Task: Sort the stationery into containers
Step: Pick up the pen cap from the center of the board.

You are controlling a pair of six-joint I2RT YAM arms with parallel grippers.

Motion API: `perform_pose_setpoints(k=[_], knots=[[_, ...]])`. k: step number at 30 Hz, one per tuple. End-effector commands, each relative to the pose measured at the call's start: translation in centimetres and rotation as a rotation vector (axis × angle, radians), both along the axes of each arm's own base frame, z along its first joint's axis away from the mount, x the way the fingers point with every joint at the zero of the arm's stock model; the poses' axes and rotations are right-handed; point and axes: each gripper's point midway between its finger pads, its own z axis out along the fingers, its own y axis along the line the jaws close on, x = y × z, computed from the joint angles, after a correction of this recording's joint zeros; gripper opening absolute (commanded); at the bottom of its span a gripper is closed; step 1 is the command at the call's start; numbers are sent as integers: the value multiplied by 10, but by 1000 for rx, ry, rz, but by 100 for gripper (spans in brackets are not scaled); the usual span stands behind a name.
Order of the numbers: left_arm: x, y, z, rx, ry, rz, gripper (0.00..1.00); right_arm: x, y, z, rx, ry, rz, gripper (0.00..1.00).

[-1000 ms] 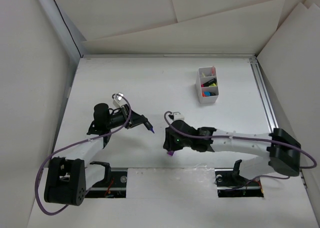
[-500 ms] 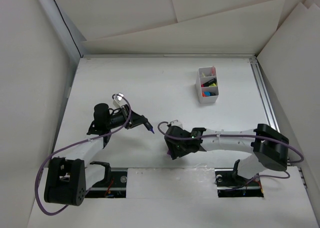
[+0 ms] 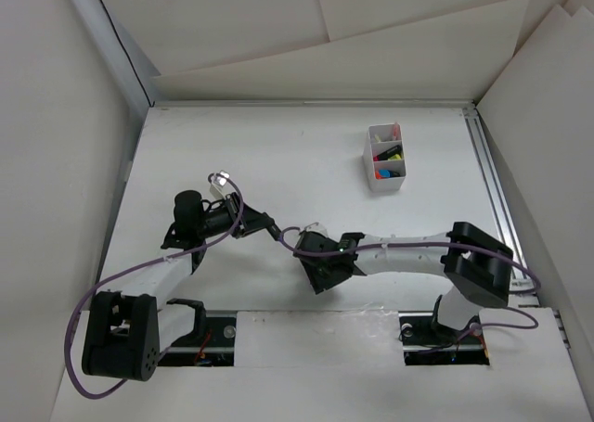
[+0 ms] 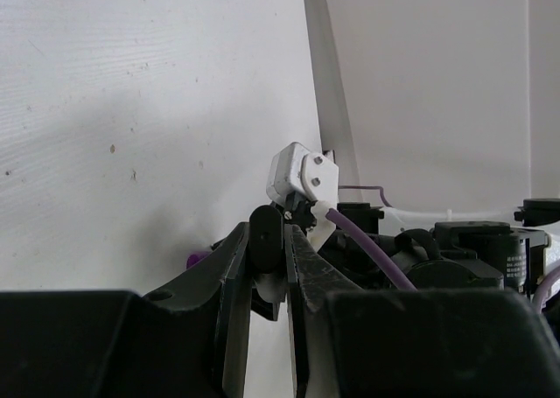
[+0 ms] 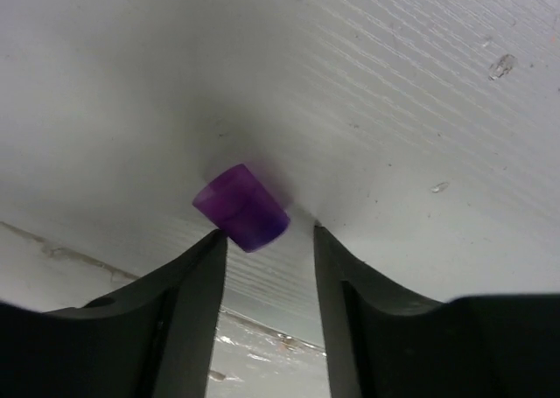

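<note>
Seemingly the sorting is well along; the white box (image 3: pixel 387 185) at the far right of the bench (image 3: pixel 232 144) already holds several bright pieces (image 3: pixel 388 155) in its compartments, though which kind lies in which cannot be told; outside it only two pieces show. The left claw (image 4: pixel 273 245) is clenched on a black-barrelled marker (image 4: pixel 265 230), seen end on, held near the middle of the bench and well apart from the box; the right claw (image 5: pixel 267 233) is released, its jaws spread low over the bench, with a small purple cap (image 5: pixel 241 207) lying just ahead of them, nearer one jaw and not gripped. By this reading the cap is yet to be picked up, perhaps fitted to the marker, and both are yet to reach the box.
</note>
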Motion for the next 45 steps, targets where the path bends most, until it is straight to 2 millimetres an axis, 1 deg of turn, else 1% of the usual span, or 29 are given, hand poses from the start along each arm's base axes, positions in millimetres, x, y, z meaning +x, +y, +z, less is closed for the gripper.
perform_pose_setpoints(k=[1,4,5,9,10,14,16,17,20,21,25,26,29,31,32,33,34,35,36,38,39,41,42,43,45], knots=[[8,0,24,-8,-96,-8,0,3,15,-2,6,-6,40,48],[7,0,27,-10,-106,-8,0,8,22,-2,7,-23,54,41],[7,0,27,-10,-106,-8,0,8,20,-6,-5,-17,54,41],[7,0,25,-4,-105,-9,0,11,27,-6,8,-27,64,41],[8,0,29,-5,-114,-9,0,12,26,-6,5,-35,61,41],[8,0,29,-5,-114,-9,0,15,27,-5,7,-49,66,56],[8,0,29,-5,-114,-9,0,15,27,-5,7,-49,66,57],[8,0,29,-5,-114,-9,0,19,28,-5,13,-56,65,59],[7,0,30,-5,-114,-9,0,26,30,-4,33,-60,58,59],[9,1,29,-3,-114,-1,0,26,29,-7,21,-58,68,59],[8,1,27,3,-109,-2,0,26,29,-14,7,-55,79,56],[7,1,30,2,-119,-2,0,26,32,-11,19,-51,82,55],[7,1,30,2,-119,-2,0,26,32,-11,20,-50,82,46],[7,1,30,2,-119,-2,0,22,34,-11,31,-31,79,41],[7,1,30,2,-119,-2,0,20,31,-14,26,-22,64,38],[7,1,30,2,-119,-2,0,20,36,-9,56,-19,57,37],[9,1,33,1,-128,-2,0,15,35,-12,59,5,52,37],[9,1,30,3,-116,-2,0,15,43,-6,98,5,43,37],[9,1,30,3,-116,-2,0,13,44,-5,119,18,24,39],[10,1,27,8,-114,-4,0,9,49,-3,153,36,12,46],[11,1,29,7,-126,-4,0,11,52,1,173,31,4,53],[10,0,27,5,-115,-14,0,11,48,-2,163,30,-12,54],[11,0,30,3,-124,-14,0,11,48,-2,163,30,-12,54],[11,0,30,3,-124,-14,0,11,50,2,175,28,-19,54],[12,0,31,2,-133,-14,0,10,47,2,174,29,-20,54]])
